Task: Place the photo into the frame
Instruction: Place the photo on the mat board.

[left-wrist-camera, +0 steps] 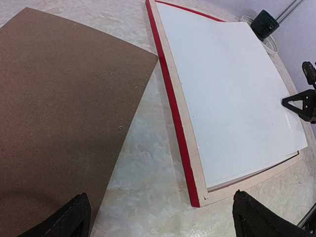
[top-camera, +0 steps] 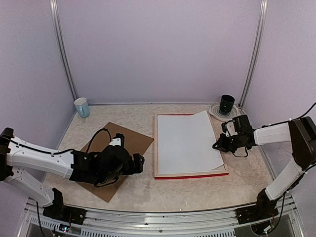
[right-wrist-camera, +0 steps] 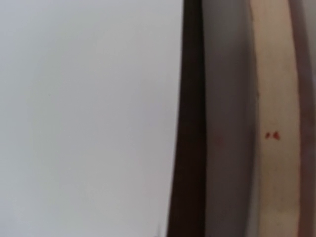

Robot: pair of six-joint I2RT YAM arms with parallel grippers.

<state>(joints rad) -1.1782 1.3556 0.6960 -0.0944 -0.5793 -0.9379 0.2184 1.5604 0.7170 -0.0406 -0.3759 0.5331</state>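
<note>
Your marbled table (top-camera: 148, 190) holds the frame (top-camera: 190, 176) lying face down, pale wood back up, red edges showing. Inside it rests the photo (top-camera: 187, 143), white side up and skewed, its far right corner riding over the rail and its right edge lifted. The brown backing board (top-camera: 131, 140) lies apart to the left, beneath your left gripper (top-camera: 137, 163), whose jaws stand wide and empty. Your right gripper (top-camera: 218, 145) is closed tight at the photo's right edge; whether it nips the sheet is unclear. Push further and the skewed print may buckle or crease against the rail.
</note>
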